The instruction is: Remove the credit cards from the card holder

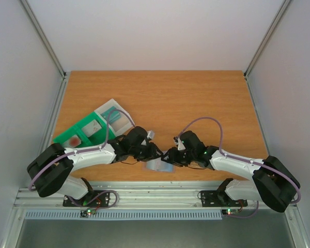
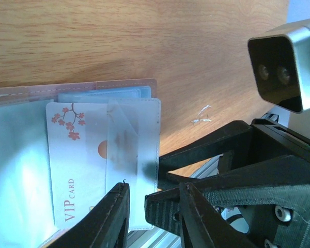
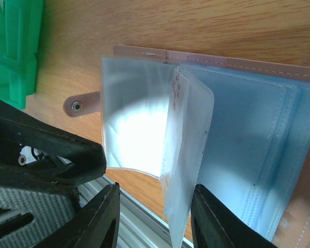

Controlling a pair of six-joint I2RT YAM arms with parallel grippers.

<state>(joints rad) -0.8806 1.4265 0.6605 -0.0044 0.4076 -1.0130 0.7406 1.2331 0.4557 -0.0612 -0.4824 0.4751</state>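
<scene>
The card holder lies open at the table's near edge between both grippers. In the left wrist view its pinkish-grey cover holds clear sleeves. One sleeve holds a white VIP card, and light blue sleeve pages lie behind it. My left gripper is open over the sleeve's lower edge, with a finger of the right gripper between its jaws. My right gripper is open, and a clear sleeve page stands upright between its fingers. Blue pockets lie flat on the right.
A green compartment tray and a clear box lie behind the left arm; the tray also shows in the right wrist view. The metal rail runs just below the holder. The two grippers nearly touch.
</scene>
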